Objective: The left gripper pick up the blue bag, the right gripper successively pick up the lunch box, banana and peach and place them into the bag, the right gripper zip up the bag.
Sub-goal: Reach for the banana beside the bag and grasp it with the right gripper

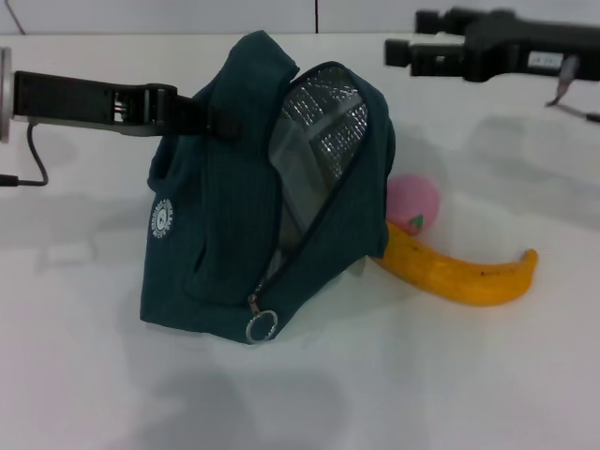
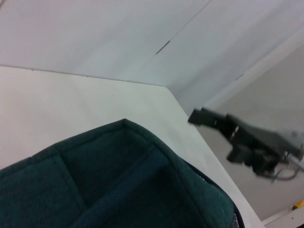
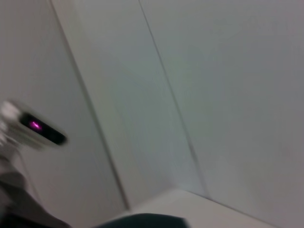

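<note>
At centre of the head view we see the blue bag [image 1: 234, 216] standing unzipped, foil lining showing.
From the left edge our left gripper [image 1: 192, 112] clamps its top; banana [image 1: 464, 272] and peach [image 1: 412, 204] lie right of it; our right gripper [image 1: 398, 52], upper right, is open and empty.

Head view looks down frontally; left wrist view shares the blue bag [image 1: 253, 187] close-up.
</note>
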### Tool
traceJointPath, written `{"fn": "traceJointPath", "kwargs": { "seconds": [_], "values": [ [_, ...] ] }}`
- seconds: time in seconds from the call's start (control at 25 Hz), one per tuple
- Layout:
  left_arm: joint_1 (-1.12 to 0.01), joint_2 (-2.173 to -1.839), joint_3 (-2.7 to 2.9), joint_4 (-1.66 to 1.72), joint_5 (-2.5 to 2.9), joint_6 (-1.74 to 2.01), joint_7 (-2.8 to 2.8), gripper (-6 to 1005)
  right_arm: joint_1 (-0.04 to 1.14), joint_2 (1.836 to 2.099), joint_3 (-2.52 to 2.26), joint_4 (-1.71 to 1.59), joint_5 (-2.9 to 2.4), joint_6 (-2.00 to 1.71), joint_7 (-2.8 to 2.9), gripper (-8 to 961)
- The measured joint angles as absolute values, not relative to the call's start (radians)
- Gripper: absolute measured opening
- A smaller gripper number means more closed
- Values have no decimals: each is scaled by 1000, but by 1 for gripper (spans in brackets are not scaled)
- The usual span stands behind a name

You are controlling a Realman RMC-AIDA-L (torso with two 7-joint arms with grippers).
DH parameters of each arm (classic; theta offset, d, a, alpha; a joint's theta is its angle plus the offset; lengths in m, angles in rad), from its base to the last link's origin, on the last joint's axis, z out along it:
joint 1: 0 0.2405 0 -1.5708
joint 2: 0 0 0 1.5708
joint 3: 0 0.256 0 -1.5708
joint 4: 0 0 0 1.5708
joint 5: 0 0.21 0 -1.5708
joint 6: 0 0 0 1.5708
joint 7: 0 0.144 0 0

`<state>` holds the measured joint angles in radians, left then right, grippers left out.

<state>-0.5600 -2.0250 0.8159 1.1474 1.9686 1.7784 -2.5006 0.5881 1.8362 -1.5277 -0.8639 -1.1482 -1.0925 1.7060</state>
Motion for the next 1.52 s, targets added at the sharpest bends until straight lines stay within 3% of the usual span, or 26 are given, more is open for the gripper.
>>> {"fn": "traceJointPath", "kwargs": {
  "seconds": [0.12,0.28,0.68,1.04,1.08,1.28,1.52],
  "values": [
    [-559,-2025,816,1147,1969,1778,-2499,43,569,1871,-1330,-1085,-1578,-1153,1958,871],
    [-558,-2025,816,1147,1969,1776,-2499,43,612,1899,-1163,-1259,-1925,-1372,2189,868],
    [-565,-2025,816,1147,1973,1775,-2500,43,806,1911,-1129,-1379,-2380,-1859,2423,867],
    [-566,-2029,816,1147,1975,1775,-2499,43,831,1942,-1250,-1296,-2422,-1865,2341,867],
    [-566,-2029,816,1147,1975,1775,-2499,43,834,1963,-1253,-1267,-2441,-1847,2319,867],
    [-568,-2029,818,1147,1974,1775,-2500,43,835,2009,-1273,-1209,-2489,-1801,2271,866],
    [-571,-2030,818,1147,1976,1773,-2499,43,829,2015,-1369,-1140,-2499,-1699,2266,866]
  ]
}}
